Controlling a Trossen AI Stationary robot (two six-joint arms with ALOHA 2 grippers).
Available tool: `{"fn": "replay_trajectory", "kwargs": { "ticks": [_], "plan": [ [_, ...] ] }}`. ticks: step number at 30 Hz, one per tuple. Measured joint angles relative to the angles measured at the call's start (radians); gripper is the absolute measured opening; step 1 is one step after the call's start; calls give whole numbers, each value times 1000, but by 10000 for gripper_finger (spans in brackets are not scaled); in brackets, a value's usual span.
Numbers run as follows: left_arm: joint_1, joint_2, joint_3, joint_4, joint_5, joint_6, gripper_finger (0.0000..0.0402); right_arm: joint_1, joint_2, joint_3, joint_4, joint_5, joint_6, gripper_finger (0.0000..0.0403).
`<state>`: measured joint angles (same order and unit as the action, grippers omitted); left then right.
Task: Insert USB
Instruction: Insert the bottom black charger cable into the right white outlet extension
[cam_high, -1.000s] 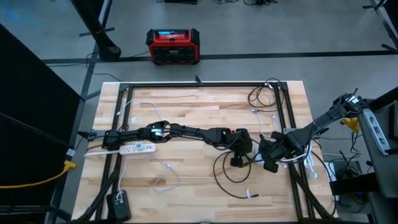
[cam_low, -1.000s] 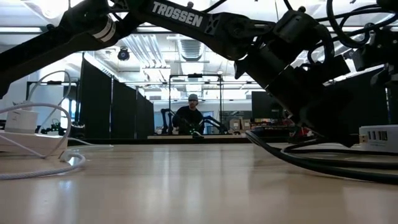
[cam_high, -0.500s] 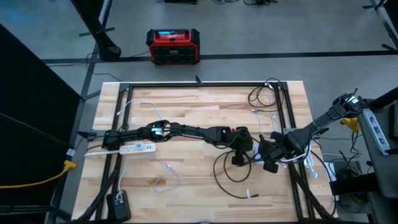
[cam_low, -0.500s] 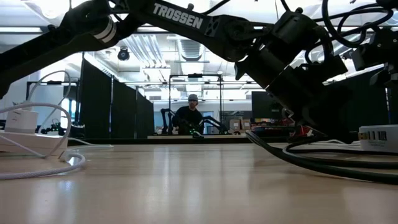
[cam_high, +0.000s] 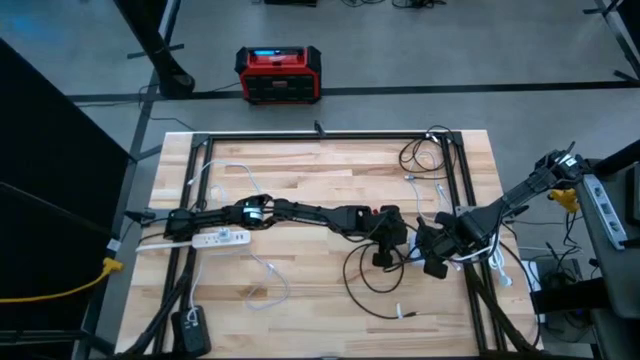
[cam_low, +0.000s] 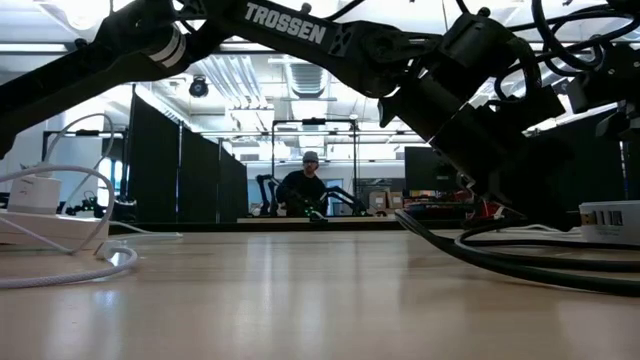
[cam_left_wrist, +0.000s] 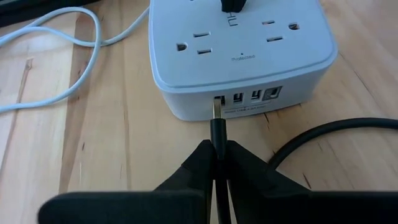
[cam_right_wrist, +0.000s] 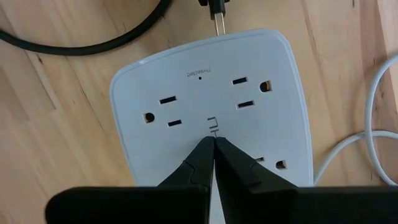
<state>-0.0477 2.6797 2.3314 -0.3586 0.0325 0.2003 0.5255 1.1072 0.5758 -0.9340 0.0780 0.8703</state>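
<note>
Left arm reaches low across the wooden table (cam_high: 300, 190); its pincer (cam_left_wrist: 216, 155), closed on the black USB plug (cam_left_wrist: 216, 124), holds the tip at the first of four USB ports on the white square power strip (cam_left_wrist: 239, 56). Right pincer (cam_right_wrist: 213, 149), shut and empty, presses on the strip's top. Arm lettering: "TROSSEN".

Look beyond the light wooden plank tabletop (cam_high: 300, 180) with its black metal frame (cam_high: 330, 136) and you see a grey concrete floor (cam_high: 420, 50) crossed by a dark line (cam_high: 450, 90). On it stands a red and black box-shaped unit (cam_high: 279, 74). In the low view you face a long hall with bright ceiling light strips (cam_low: 245, 75), tall black partition panels (cam_low: 165, 165), and a person seated at a far desk (cam_low: 308, 190).
</note>
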Motion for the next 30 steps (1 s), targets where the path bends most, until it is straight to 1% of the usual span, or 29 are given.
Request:
{"fn": "replay_trajectory", "kwargs": {
  "ticks": [21,27,30],
  "plan": [
    [-3,0,-2,65,3,1,22,0,0,0,4,1,13,0],
    [-3,-3,-87,152,1,-8,22,0,0,0,5,4,13,0],
    [-3,-2,-143,229,-2,-17,22,0,0,0,5,5,12,0]
  ]
}}
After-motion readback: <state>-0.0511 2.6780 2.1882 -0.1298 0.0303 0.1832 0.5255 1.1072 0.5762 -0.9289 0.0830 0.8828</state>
